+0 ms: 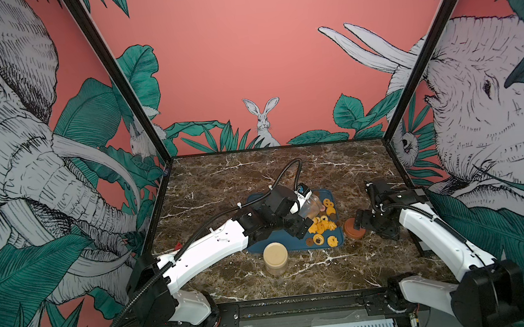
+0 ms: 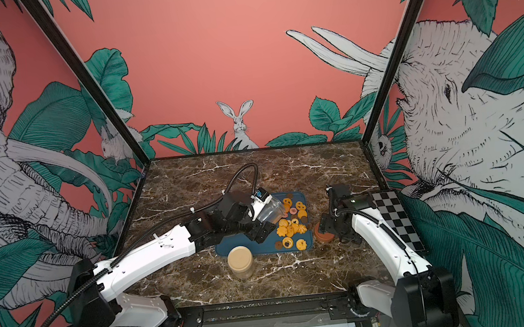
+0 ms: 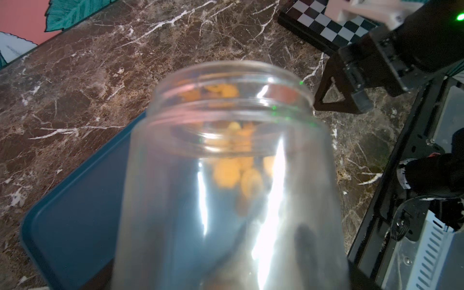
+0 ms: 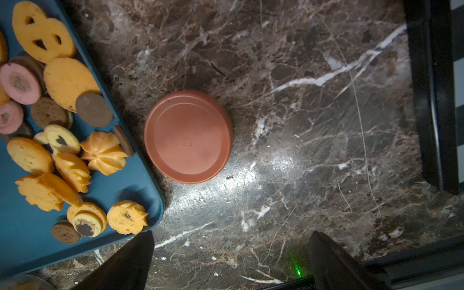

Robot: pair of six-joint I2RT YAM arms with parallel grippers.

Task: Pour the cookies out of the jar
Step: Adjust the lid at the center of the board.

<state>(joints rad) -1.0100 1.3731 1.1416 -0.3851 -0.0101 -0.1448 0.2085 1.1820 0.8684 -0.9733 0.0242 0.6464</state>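
Holding the jar [image 1: 312,207] tilted mid-frame over the tray [image 1: 287,244], left gripper [image 1: 301,200] clamped on it so cookies [image 1: 322,226] slide out; my right gripper [image 4: 232,234] gapes, lid [image 4: 188,136] lying clear.

Enclosure with a coral-pink back wall [image 1: 243,57] bearing a drawn rabbit [image 1: 263,121]. Side walls [image 1: 2,132] show grey elephants [image 1: 486,97] among teal leaves [image 1: 89,109]. Black frame posts [image 1: 123,86] mark the corners. Base: dark brown, white-veined marble tabletop [image 1: 222,175], glossy with reflected glare.
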